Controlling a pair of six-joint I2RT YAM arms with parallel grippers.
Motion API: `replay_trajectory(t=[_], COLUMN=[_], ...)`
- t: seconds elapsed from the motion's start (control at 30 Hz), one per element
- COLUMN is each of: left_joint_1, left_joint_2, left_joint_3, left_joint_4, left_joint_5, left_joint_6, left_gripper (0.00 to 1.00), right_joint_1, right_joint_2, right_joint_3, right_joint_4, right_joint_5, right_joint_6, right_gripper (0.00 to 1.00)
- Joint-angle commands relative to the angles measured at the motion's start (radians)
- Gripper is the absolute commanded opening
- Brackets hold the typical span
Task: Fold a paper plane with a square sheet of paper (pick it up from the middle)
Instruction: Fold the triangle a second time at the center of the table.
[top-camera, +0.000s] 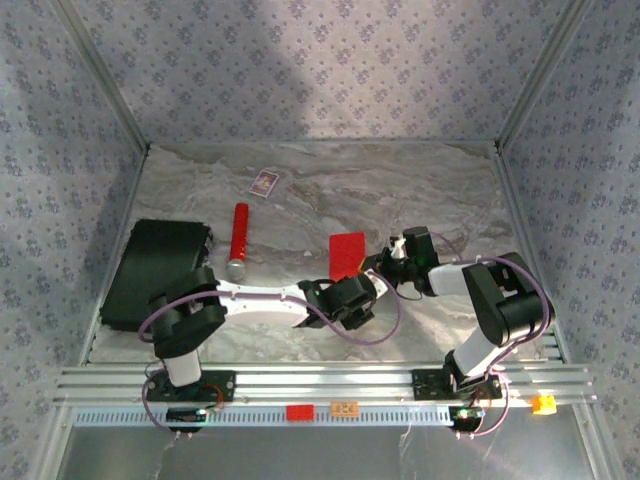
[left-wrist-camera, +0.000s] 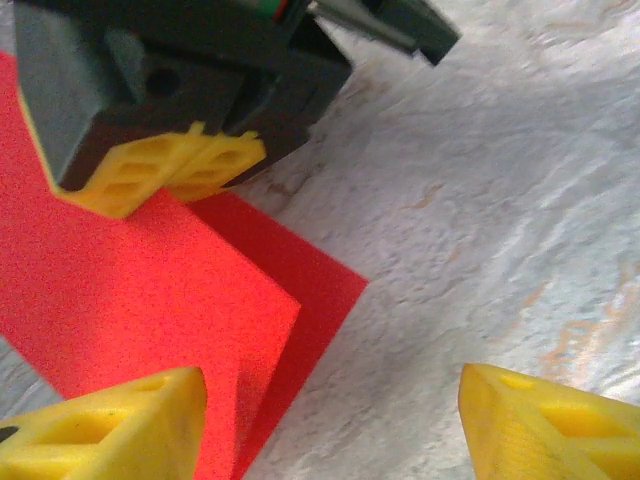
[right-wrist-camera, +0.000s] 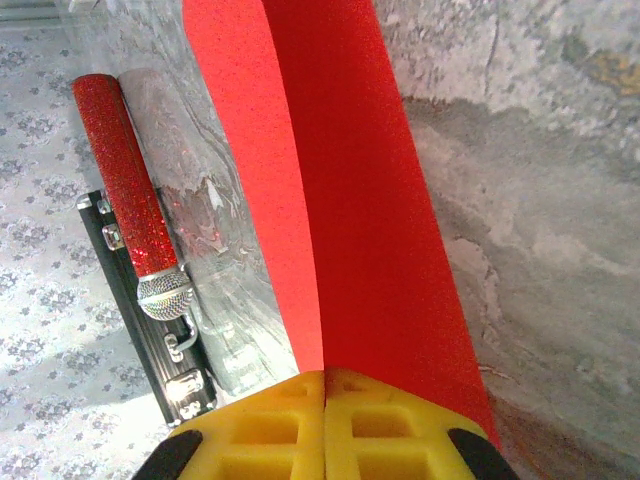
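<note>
Paper first: the square sheet of paper (top-camera: 347, 254), folded over on itself, sat near the middle of the table (top-camera: 300, 190), and my right gripper (right-wrist-camera: 325, 385) was pinched shut on one edge of it. My right wrist camera showed the two red layers running away from my closed fingers, with the red stick (right-wrist-camera: 122, 195) and its silver ball tip near a black case (right-wrist-camera: 150, 330) off to one side. My left wrist camera showed instead the sheet's free corner against the marble, and my left gripper (left-wrist-camera: 332, 390) spread wide, clasping nothing. From overhead I saw a small printed card (top-camera: 264, 182) toward the back wall. The case was closed, latches along its edge, so I could not tell what it held.
</note>
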Motion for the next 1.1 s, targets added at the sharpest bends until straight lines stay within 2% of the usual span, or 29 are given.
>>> replay_trajectory(t=[0.0, 0.17, 0.33, 0.7, 0.9, 1.07], left_joint_1=[-0.007, -0.007, 0.003, 0.015, 0.028, 0.061], left_joint_2=[-0.001, 0.009, 0.028, 0.022, 0.005, -0.023], left_joint_3=[0.017, 0.019, 0.027, 0.024, 0.009, -0.005], left_joint_4=[-0.012, -0.009, -0.016, 0.007, 0.013, 0.024], left_joint_5=[-0.093, -0.12, -0.14, -0.103, -0.077, 0.015], left_joint_6=[0.028, 0.032, 0.029, 0.036, 0.023, -0.004], left_gripper=[0.67, 0.65, 0.56, 0.22, 0.11, 0.01], right_joint_1=[0.005, 0.006, 0.005, 0.002, -0.002, -0.007], right_joint_2=[-0.003, -0.003, -0.003, -0.014, -0.02, -0.03], right_joint_3=[0.002, 0.002, 0.001, -0.006, -0.007, -0.006], right_joint_4=[0.005, 0.011, 0.011, 0.008, 0.005, -0.009], right_joint_5=[0.007, 0.005, 0.005, 0.006, 0.006, 0.009], right_joint_6=[0.011, 0.011, 0.01, 0.007, 0.005, -0.001], right_gripper=[0.09, 0.09, 0.09, 0.11, 0.13, 0.16])
